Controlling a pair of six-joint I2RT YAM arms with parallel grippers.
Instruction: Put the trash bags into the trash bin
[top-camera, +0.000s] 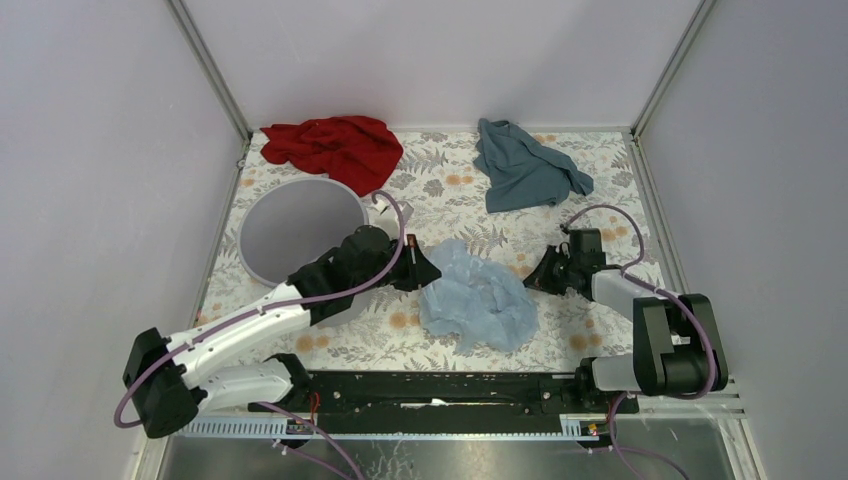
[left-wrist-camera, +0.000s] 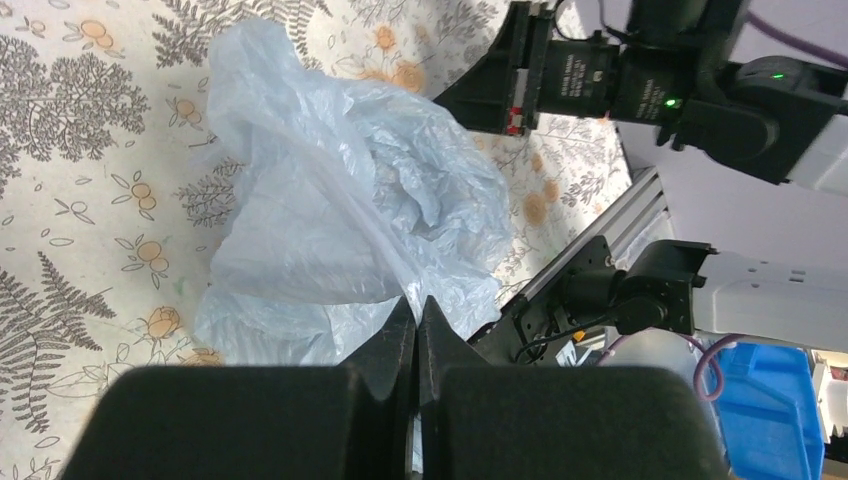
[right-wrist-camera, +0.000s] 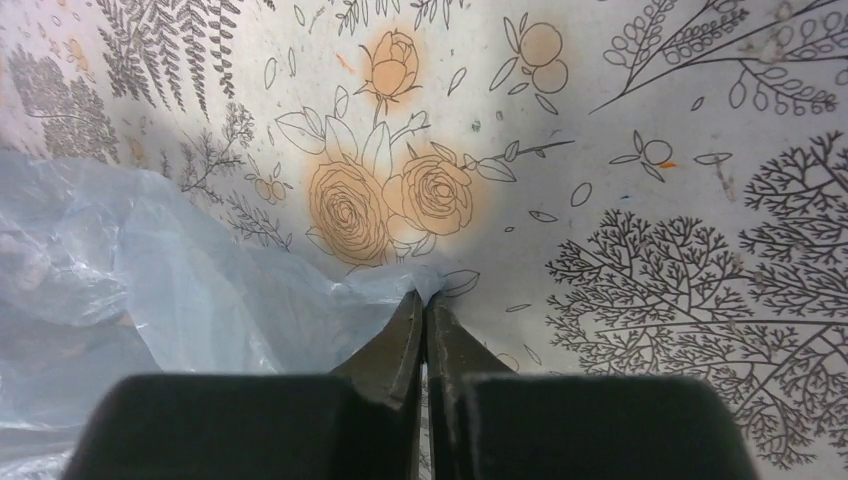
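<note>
one pale blue trash bag (top-camera: 478, 300) lies crumpled at the middle of the floral table (top-camera: 440, 195), a lumpy heap with no clear long axis; its mouth cannot be made out. the right gripper (top-camera: 533, 282) is clenched on a corner of film at the bag's right edge. the left gripper (top-camera: 430, 272) is clenched at the left edge; whether film is caught there i cannot tell. the trash bin (top-camera: 285, 215) stands upright, mouth up, to the left, the left arm hiding its near rim. a red cloth (top-camera: 335, 148) lies behind it, a teal cloth (top-camera: 525, 168) far right.
</note>
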